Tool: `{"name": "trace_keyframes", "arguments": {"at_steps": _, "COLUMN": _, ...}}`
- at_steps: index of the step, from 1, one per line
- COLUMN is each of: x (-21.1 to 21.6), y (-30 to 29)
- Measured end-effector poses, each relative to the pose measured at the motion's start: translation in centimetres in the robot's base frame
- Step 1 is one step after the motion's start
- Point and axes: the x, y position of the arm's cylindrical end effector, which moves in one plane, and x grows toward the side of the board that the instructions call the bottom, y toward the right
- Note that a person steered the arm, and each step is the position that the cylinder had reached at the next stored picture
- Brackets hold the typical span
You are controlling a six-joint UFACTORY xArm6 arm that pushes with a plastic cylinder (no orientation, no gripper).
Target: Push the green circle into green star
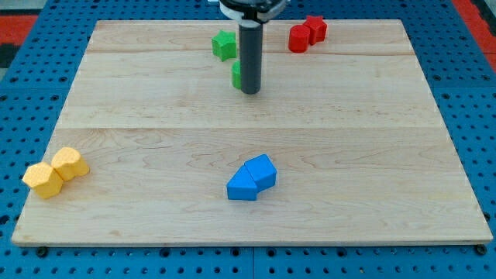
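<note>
My tip [250, 92] rests on the worktop [248, 217], touching the green circle [236, 75] at its right; a bare rod, this tool grips nothing. The green star [224, 46] lies just beyond, so an up-left push seems intended.

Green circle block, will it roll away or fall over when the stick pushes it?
Probably not. The green circle looks short and squat, sitting flat on the wooden board, so it should slide rather than tip. It might twist off sideways, since my tip sits right beside it, at the view's right.
</note>
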Motion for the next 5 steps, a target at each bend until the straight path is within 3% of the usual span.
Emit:
{"name": "trace_keyframes", "arguments": {"at_steps": 2, "x": -6.3, "y": -2.7}}
{"name": "trace_keyframes", "arguments": {"at_steps": 3, "x": -6.7, "y": -2.4}}
{"name": "trace_keyframes", "arguments": {"at_steps": 5, "x": -3.4, "y": 1.6}}
